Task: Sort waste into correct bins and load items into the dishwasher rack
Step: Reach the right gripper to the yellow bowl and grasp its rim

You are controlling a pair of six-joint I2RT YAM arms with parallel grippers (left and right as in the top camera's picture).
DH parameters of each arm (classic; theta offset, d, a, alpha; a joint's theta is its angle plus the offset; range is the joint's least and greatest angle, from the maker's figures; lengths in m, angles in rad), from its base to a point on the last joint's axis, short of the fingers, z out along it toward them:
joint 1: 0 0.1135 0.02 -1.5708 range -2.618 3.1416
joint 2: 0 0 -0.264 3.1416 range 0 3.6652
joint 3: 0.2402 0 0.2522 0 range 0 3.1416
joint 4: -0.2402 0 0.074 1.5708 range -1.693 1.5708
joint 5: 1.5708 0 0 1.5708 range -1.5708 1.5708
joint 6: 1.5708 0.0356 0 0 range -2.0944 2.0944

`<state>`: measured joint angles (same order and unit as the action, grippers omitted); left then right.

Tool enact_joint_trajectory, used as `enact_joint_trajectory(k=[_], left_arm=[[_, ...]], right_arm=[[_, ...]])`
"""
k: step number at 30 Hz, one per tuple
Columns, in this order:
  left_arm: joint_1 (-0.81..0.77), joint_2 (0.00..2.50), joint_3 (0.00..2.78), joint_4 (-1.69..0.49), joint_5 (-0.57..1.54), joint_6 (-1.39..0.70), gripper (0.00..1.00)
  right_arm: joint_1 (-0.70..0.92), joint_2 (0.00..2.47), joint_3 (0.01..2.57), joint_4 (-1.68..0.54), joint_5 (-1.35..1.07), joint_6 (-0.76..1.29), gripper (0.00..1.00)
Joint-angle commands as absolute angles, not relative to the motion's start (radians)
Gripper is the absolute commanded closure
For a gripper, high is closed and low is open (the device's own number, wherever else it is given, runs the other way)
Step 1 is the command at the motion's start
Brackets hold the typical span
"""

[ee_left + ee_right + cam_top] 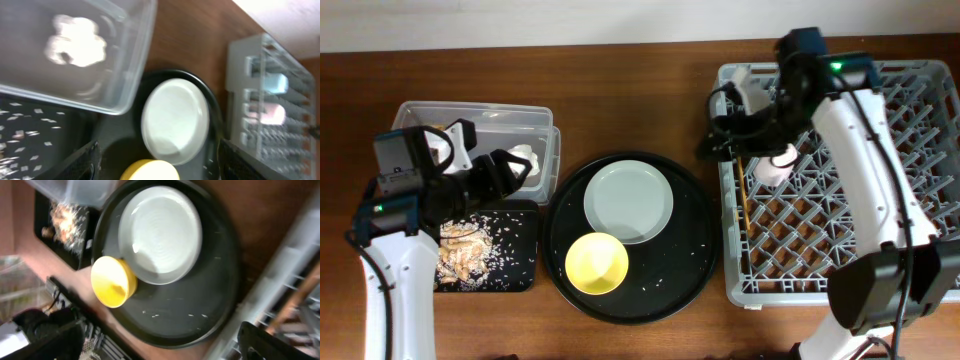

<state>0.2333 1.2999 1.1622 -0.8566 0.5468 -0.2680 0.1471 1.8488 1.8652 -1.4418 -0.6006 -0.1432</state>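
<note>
Robot lab bench, staged as dish-clearing station: wooden table (640,90), left arm (390,260) and right arm (865,170) over it, grey dishwasher rack (920,130), round black tray (690,250), pale wall (570,20) behind.

The tissue wad (523,156) is lying in the tub (470,110) just beside the left claw (510,172), the scraps (460,250) on the flat tray (523,272) beneath it. The plate (628,200) and bowl (596,263) are sitting on the round tray (690,250) between the claws; the rack (920,150) is standing behind the right claw (712,143).

a large round black tray (688,252) sits on the brown wooden table (640,90)
</note>
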Motion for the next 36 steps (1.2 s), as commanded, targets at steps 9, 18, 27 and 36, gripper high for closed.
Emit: enact_joint_trajectory(k=[9,18,27,36], left_arm=[[0.431,1.296,1.162,-0.887,0.462,-0.252,0.01],[0.431,1.296,1.162,-0.887,0.462,-0.252,0.01],[0.431,1.296,1.162,-0.887,0.462,-0.252,0.01],[0.431,1.296,1.162,-0.887,0.462,-0.252,0.01]], right_arm=[[0.850,1.841,1.592,-1.005,-0.384,0.088,0.28],[1.053,1.841,1.314,-0.604,-0.249,0.095,0.44],[1.053,1.841,1.183,-0.413,-0.249,0.095,0.52],[1.053,1.880,1.176,-0.433,-0.232,0.096,0.57]])
